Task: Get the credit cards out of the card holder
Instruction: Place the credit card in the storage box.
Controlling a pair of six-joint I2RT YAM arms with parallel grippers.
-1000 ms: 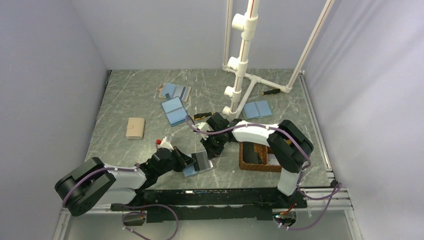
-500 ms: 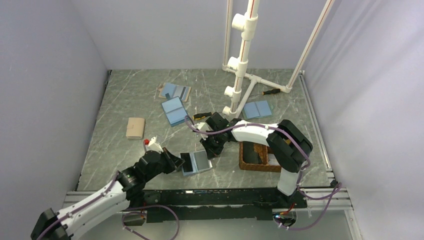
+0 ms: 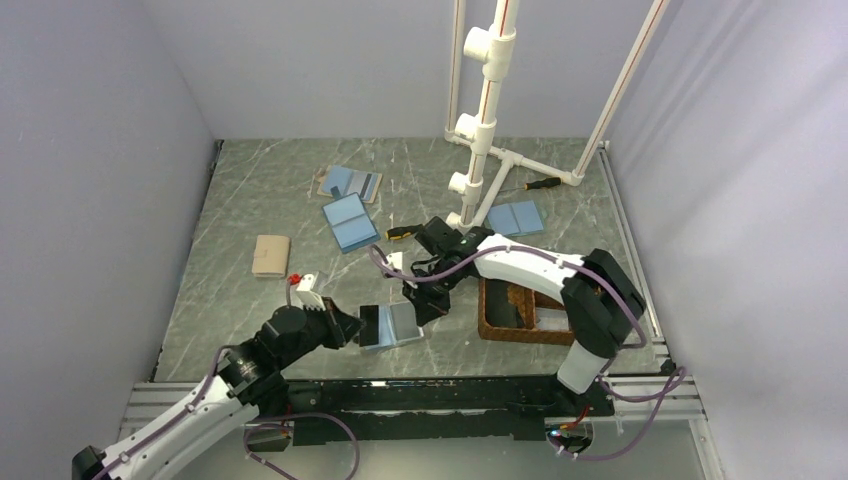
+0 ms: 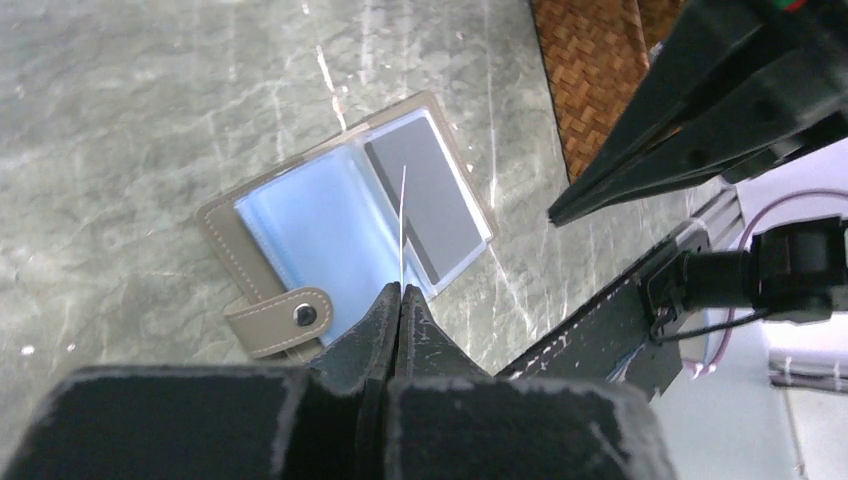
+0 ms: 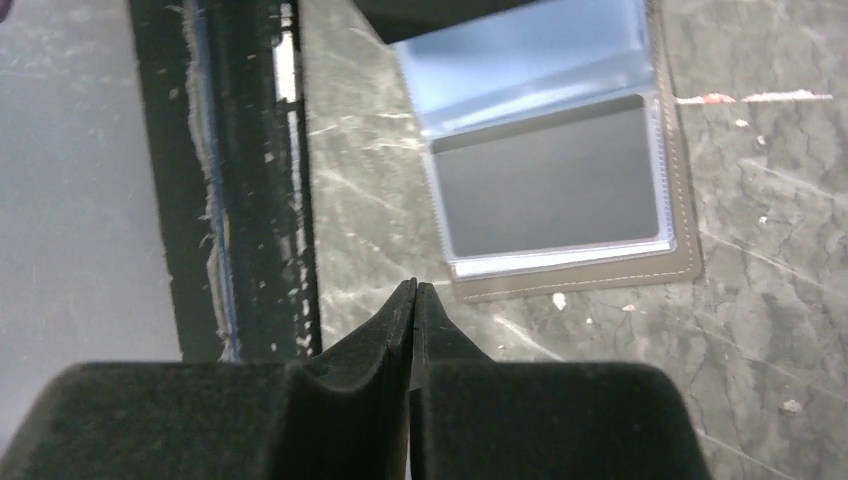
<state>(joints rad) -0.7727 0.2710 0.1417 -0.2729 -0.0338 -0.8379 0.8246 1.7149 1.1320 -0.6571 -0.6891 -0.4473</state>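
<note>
The card holder (image 3: 392, 325) lies open and flat close to the near edge of the surface, about midway along it, with the brown wicker tray (image 3: 495, 326) near it on its right. Its tan border frames two leaves. One is light blue. The other carries a dark card (image 4: 425, 200) behind a clear sleeve, and a tan snap tab (image 4: 275, 318) sticks out from the edge of the blue leaf.

The left pincer (image 3: 350, 325) reaches in from the holder's left side. Its fingers are pressed together on a thin leaf (image 4: 403, 215) that is held over the outer part of the holder's blue leaf; whether this is a card or a clear sleeve cannot be told.

The right pincer (image 3: 427, 310) comes down at the holder's right side, next to the leaf with the dark card. Its fingers are closed on each other with nothing between them. In the right wrist view its tip (image 5: 413, 290) sits just beside the holder's tan edge (image 5: 690, 200), over bare surface, and contact with the holder cannot be made out.
</note>
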